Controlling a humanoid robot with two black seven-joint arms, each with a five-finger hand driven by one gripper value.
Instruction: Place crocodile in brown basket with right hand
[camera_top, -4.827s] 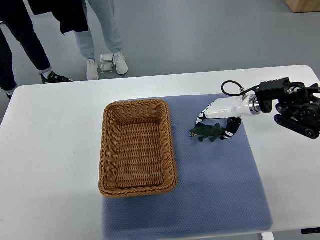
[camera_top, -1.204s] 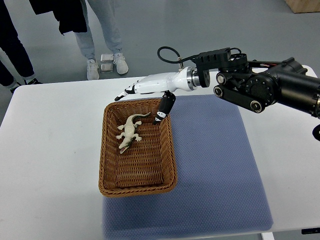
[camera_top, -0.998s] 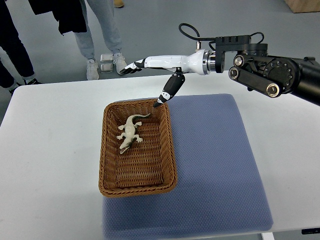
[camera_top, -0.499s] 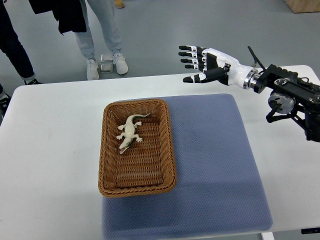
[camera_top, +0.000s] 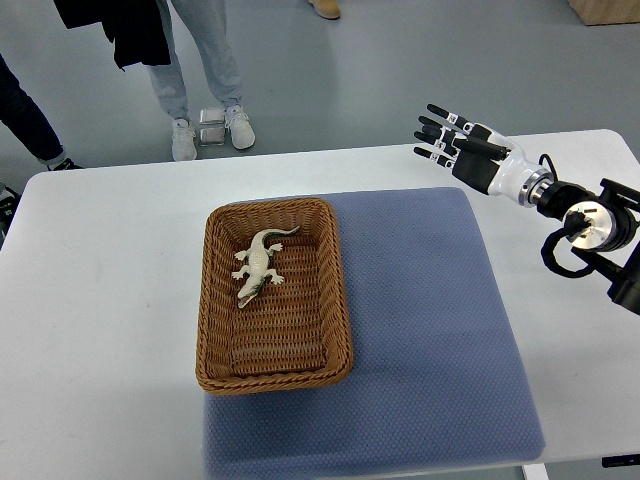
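Your white table (camera_top: 100, 300) fills the frame, a blue-grey mat (camera_top: 430, 330) spread from its centre toward 5 o'clock. The brown basket (camera_top: 343, 300) sits on the mat's 9 o'clock edge. Two people's legs (camera_top: 200, 60) stand beyond the table at 11 o'clock. Your right hand (camera_top: 462, 150) hangs at 2 o'clock over the table's far edge, fingers spread, holding nothing, well apart from the basket. The crocodile (camera_top: 257, 265) lies in the basket's far half, pale side up, snout toward 7 o'clock.
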